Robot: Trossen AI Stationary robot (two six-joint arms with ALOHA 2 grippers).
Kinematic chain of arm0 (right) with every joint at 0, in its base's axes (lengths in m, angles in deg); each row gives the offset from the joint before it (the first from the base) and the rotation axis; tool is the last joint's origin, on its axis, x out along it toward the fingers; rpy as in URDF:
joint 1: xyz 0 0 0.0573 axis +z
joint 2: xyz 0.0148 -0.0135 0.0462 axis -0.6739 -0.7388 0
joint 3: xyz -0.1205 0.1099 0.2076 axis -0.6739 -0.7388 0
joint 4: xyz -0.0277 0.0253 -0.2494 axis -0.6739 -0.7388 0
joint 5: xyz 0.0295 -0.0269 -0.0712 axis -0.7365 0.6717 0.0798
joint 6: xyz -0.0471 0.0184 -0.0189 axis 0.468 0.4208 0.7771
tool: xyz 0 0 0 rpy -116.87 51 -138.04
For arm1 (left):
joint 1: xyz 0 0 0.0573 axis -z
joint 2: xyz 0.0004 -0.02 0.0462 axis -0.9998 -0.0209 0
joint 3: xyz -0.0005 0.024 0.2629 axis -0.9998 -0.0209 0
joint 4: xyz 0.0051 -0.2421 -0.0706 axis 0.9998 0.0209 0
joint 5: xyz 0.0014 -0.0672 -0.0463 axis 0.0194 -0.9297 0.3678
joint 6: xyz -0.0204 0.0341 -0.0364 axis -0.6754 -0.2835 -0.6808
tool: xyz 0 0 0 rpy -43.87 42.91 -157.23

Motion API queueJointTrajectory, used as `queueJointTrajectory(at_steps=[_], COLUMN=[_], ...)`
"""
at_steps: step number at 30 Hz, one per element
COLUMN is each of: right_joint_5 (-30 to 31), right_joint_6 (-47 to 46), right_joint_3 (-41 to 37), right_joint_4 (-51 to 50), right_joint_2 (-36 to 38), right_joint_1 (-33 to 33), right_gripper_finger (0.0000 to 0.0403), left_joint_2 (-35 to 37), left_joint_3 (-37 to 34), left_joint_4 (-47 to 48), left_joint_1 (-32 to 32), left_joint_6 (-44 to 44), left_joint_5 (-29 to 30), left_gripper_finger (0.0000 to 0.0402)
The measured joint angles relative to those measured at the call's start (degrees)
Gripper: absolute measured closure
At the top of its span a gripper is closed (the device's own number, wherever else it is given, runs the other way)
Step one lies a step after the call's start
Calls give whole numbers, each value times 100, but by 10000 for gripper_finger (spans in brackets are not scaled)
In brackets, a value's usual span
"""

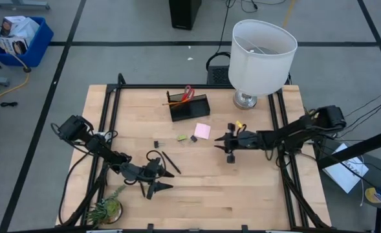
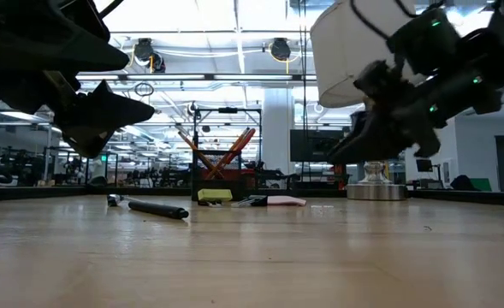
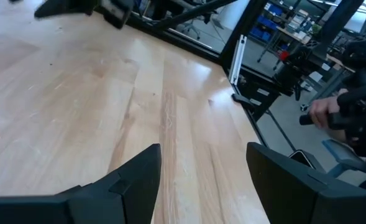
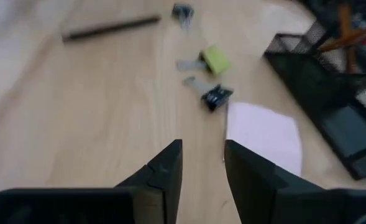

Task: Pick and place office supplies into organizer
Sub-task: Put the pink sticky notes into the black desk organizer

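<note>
Wooden table (image 1: 255, 188) seen from above, with the black organizer (image 1: 189, 107) standing far of centre, just left of the white-shaded lamp (image 1: 261, 55). Already inside it: red-handled scissors (image 1: 189, 92) and orange pencils (image 1: 177, 102), leaning upright against the walls, probably because the compartments are deep and narrow.

Still loose on the table: pink sticky-note pad (image 1: 202, 131) lying flat just near of the organizer, yellow-green binder clip and a black clip (image 1: 193, 138) to its left, another small clip (image 1: 156, 144) farther left, and a black pen (image 1: 169, 162) lying slanted near the left arm.

Right gripper (image 1: 225, 144) reaching in from the right side, hanging above the table just right of the pad, jaws narrow and empty, with a visible slit between the fingers (image 4: 161, 171). In its wrist view aimed at the pad and the clip, so likely lining up for one of these flat, thin items; a narrow opening suits such things.

Left gripper (image 1: 159, 181) low over the near left part of the table, beside the pen, jaws wide apart and holding nothing. Small green plant (image 1: 107, 208) at the near left corner, not part of the job.

Roughly half done, by judgement.
</note>
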Motion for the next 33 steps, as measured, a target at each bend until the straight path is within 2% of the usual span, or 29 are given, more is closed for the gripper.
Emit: queueJointTrajectory(at_steps=[6,12,24,33], right_joint_5=[5,-3,-201,-308], right_joint_6=[348,609,664,644], right_joint_3=[763,1380,1643,1652], right_joint_4=[-945,-1330,-1349,-1243], right_joint_2=[-531,-858,-1672,-1878], right_joint_1=[-284,-481,-854,-1106], right_gripper_finger=[274,250,176,185], left_joint_2=[0,0,2,2], left_joint_3=[0,0,-2,-2], left_joint_4=[35,86,133,125], left_joint_1=[0,15,26,26], left_joint_6=[0,-28,-32,-40], left_joint_5=[-2,-2,-9,-7], left_gripper_finger=[158,158,158,158])
